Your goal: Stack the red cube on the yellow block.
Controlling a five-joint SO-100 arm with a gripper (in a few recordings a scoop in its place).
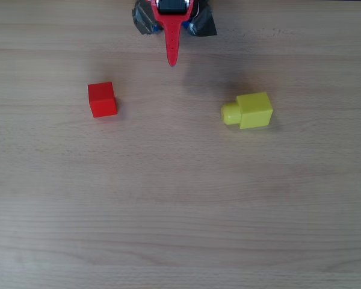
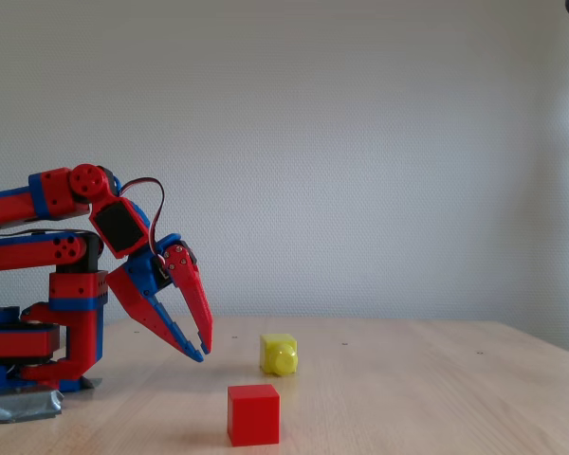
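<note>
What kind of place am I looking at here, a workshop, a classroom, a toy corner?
Probably a small robot test bench in a plain room: a bare wooden table, a red-and-blue arm with a claw taped down at its base, and just two props, a red cube and a yellow block.

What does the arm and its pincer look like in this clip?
The arm is built of red and blue segments, with a black servo block and a thin looped cable near the wrist. The pincer has long, tapered, pointed fingers. Grey tape wraps the base.

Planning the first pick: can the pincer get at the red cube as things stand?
Probably yes. The red cube sits alone on bare table, apart from the yellow block, and the pincer hangs above the table with nothing between them.
</note>
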